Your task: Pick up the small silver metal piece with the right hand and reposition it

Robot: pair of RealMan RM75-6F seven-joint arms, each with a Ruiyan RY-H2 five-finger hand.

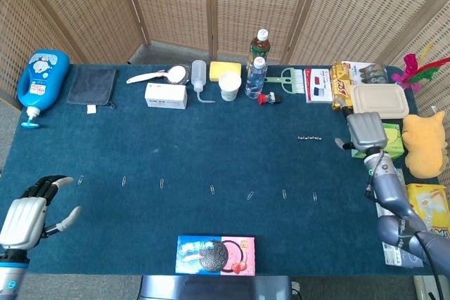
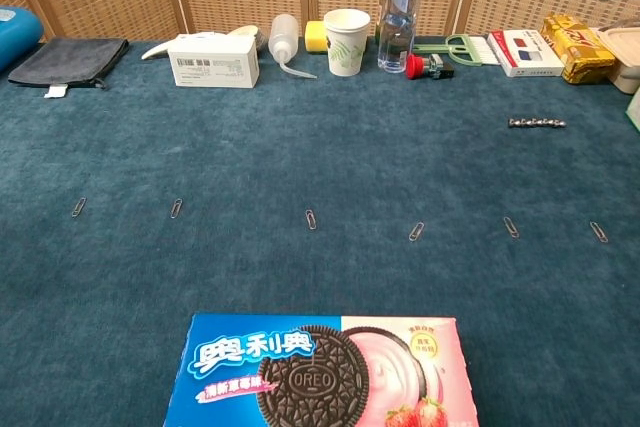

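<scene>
Right hand (image 1: 364, 131) empty, fingers loosely apart — poised just right of silver metal piece (image 1: 309, 138), lying untouched on tabletop (image 1: 211, 152).

On the table (image 1: 211, 152) the metal piece (image 1: 308, 138) lies at 3 o'clock of centre, the right hand (image 1: 364, 131) just beyond it at 3, apart from it. A row of paper clips (image 1: 211, 189) runs across at 6 o'clock of the piece; the cookie box (image 1: 215, 254) sits at the table's 6 edge. Bottles (image 1: 256, 64), cup (image 1: 229, 86) and carton (image 1: 166, 95) line the 12 edge. The left hand (image 1: 28, 219) is at 8.
</scene>
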